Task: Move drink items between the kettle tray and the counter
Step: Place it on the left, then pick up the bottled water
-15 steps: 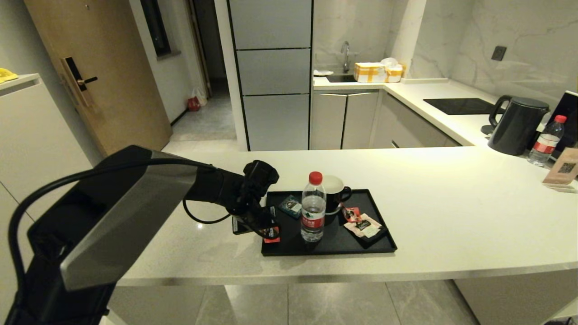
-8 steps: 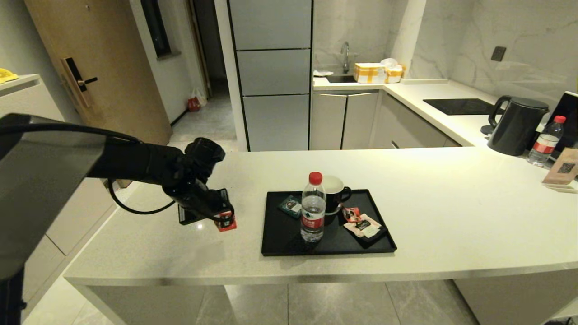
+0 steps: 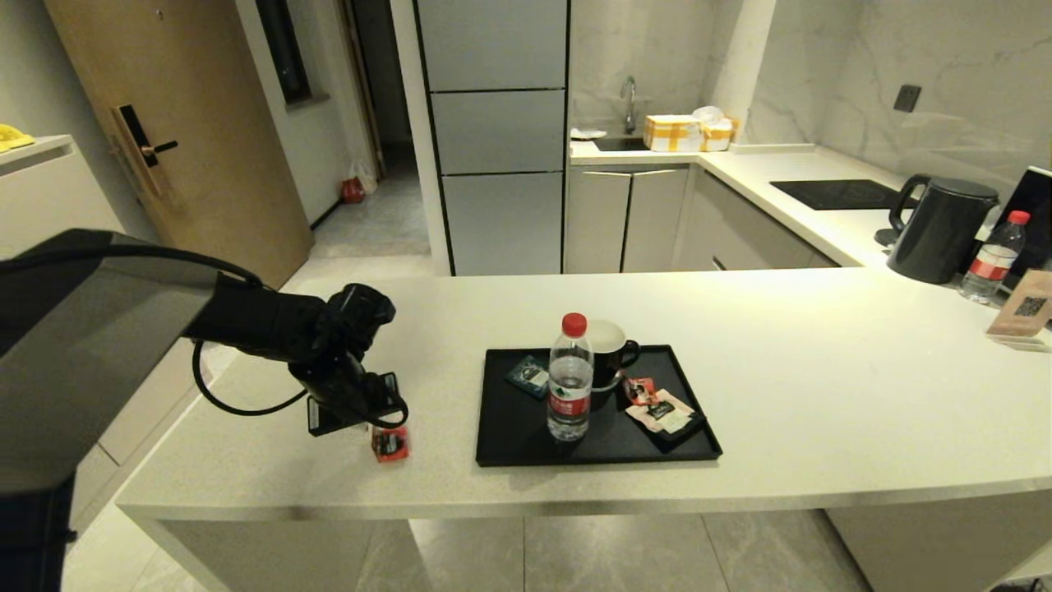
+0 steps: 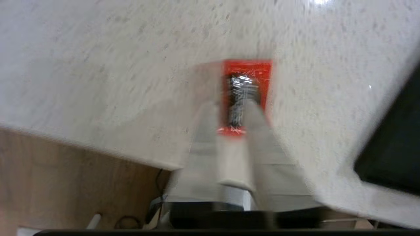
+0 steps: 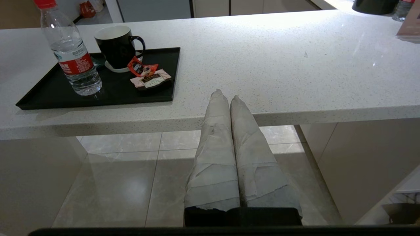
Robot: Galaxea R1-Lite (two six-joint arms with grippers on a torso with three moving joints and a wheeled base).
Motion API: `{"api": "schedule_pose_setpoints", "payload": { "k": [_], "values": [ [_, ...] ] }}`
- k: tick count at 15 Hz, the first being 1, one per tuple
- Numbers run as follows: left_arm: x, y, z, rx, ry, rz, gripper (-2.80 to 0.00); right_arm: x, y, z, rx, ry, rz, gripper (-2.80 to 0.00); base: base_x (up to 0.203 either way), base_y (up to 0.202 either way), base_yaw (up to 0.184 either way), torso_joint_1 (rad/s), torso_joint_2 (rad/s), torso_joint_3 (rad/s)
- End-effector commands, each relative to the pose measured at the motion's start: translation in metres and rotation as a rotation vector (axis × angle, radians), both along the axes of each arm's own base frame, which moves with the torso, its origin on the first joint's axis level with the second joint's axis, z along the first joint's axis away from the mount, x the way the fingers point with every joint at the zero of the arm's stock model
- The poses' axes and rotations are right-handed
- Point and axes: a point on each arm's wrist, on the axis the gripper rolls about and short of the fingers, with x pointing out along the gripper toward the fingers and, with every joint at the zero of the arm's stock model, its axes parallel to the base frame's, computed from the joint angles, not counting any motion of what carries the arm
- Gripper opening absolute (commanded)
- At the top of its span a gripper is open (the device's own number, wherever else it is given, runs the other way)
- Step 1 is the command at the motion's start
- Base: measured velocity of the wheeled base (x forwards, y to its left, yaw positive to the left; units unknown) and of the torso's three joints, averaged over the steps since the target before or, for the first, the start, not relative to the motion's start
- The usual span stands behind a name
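Sachet (image 3: pixel 389 442) hung pinched between the fingers of the left gripper (image 3: pixel 386 433), low over the counter (image 3: pixel 822 386), left of the tray (image 3: pixel 526 453) and near the front edge; whether it already touched the stone could not be told (the wrist view was smeared). The bottle (image 3: pixel 569 380) stood on the tray beside the mug (image 3: pixel 610 354). Doing this step well would probably mean lowering until the sachet lay flat, then parting the jaws and lifting straight up, so it neither stuck nor slid off the edge. The right gripper (image 5: pixel 227 98) sat parked above counter height, out in front of the counter's edge, fingers pressed together on nothing.
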Motion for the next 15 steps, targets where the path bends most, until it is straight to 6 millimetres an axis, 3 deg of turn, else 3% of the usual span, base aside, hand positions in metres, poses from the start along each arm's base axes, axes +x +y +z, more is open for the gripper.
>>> {"api": "schedule_pose_setpoints", "payload": {
  "k": [1, 3, 7, 11, 15],
  "values": [
    [0.004, 0.000, -0.016, 0.008, 0.033, 0.006, 0.00, 0.000, 0.000, 0.000, 0.000, 0.003, 0.000, -2.80, 0.000, 0.000, 0.000, 0.000, 0.00, 0.000],
    [0.008, 0.000, -0.022, 0.003, 0.034, 0.008, 0.00, 0.000, 0.000, 0.000, 0.000, 0.003, 0.000, -2.80, 0.000, 0.000, 0.000, 0.000, 0.00, 0.000],
    [0.006, 0.001, -0.016, -0.009, 0.019, 0.009, 0.00, 0.000, 0.000, 0.000, 0.000, 0.003, 0.000, -2.80, 0.000, 0.000, 0.000, 0.000, 0.00, 0.000],
    [-0.022, 0.000, 0.054, -0.194, -0.101, -0.083, 0.00, 0.000, 0.000, 0.000, 0.000, 0.003, 0.000, -2.80, 0.000, 0.000, 0.000, 0.000, 0.00, 0.000],
    [-0.046, -0.011, 0.070, -0.243, -0.112, -0.155, 0.00, 0.000, 0.000, 0.000, 0.000, 0.003, 0.000, -2.80, 0.000, 0.000, 0.000, 0.000, 0.00, 0.000]
  ]
}}
